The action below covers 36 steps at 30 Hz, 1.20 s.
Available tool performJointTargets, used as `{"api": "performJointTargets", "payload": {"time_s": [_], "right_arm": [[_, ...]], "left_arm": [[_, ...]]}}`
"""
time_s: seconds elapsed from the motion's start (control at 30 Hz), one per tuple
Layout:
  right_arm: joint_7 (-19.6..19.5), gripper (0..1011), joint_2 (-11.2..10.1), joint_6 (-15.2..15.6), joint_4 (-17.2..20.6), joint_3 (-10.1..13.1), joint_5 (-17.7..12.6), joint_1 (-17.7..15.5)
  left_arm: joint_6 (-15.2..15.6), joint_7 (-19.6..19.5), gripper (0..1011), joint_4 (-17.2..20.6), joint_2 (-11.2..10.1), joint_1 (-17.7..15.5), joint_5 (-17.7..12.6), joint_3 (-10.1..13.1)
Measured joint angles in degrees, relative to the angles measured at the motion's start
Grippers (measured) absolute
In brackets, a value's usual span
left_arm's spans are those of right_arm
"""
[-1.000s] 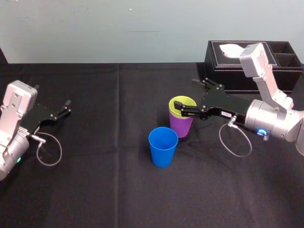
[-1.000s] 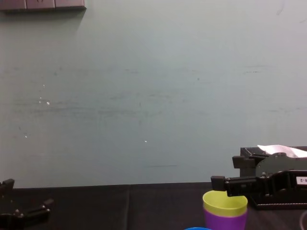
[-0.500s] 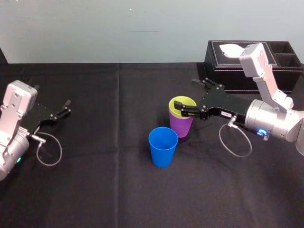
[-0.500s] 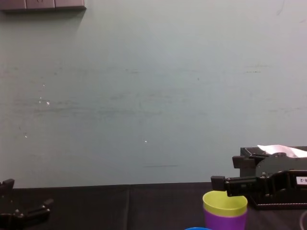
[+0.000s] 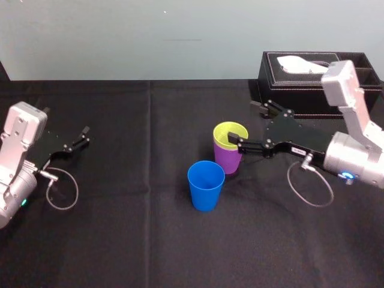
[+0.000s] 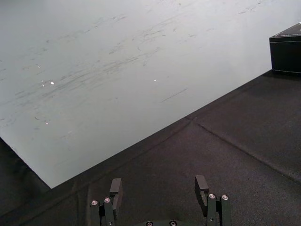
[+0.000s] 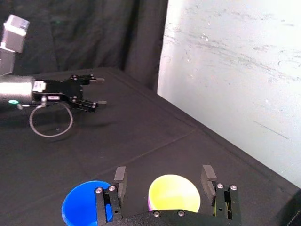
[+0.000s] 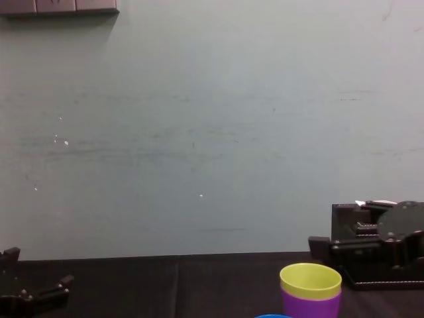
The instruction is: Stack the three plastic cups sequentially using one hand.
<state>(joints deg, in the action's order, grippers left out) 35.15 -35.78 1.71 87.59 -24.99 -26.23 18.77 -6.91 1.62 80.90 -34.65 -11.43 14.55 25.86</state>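
Yellow-green cup (image 5: 231, 133) sits nested in purple cup (image 5: 227, 158); right tool (image 5: 242, 123) released, seemingly just clear.

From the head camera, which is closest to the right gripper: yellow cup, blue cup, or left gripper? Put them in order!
1. Yellow cup, inside the purple cup, beside the right gripper.
2. Blue cup, nearer the robot.
3. Left gripper, far left.
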Motion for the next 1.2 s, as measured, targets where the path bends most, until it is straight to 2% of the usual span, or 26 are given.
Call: {"api": "performJointTargets", "payload": {"time_s": [0.1, 0.17, 0.2, 0.33, 0.53, 0.83, 1.2], "right_arm": [[0.2, 1002, -1.2, -0.3, 1.7, 0.7, -0.6, -1.4], [0.6, 1003, -3.0, -0.5, 3.9, 1.5, -1.2, -3.4], [0.6, 1002, -3.0, -0.5, 3.9, 1.5, -1.2, -3.4], [1.7, 1002, -5.8, -1.3, 6.5, 2.2, -1.7, -6.4], [2.7, 1003, -8.5, -1.8, 8.1, 2.5, -2.0, -9.9], [3.8, 1003, -8.7, -1.9, 6.9, 1.5, -2.4, -11.8], [4.9, 1003, -7.7, -1.4, 4.7, 0.3, -2.8, -10.9]], "left_arm": [[0.0, 0.0, 1011, 0.0, 0.0, 0.0, 0.0, 0.0], [0.0, 0.0, 1011, 0.0, 0.0, 0.0, 0.0, 0.0], [0.0, 0.0, 1011, 0.0, 0.0, 0.0, 0.0, 0.0], [0.0, 0.0, 1011, 0.0, 0.0, 0.0, 0.0, 0.0], [0.0, 0.0, 1011, 0.0, 0.0, 0.0, 0.0, 0.0], [0.0, 0.0, 1011, 0.0, 0.0, 0.0, 0.0, 0.0], [0.0, 0.0, 1011, 0.0, 0.0, 0.0, 0.0, 0.0]]}}
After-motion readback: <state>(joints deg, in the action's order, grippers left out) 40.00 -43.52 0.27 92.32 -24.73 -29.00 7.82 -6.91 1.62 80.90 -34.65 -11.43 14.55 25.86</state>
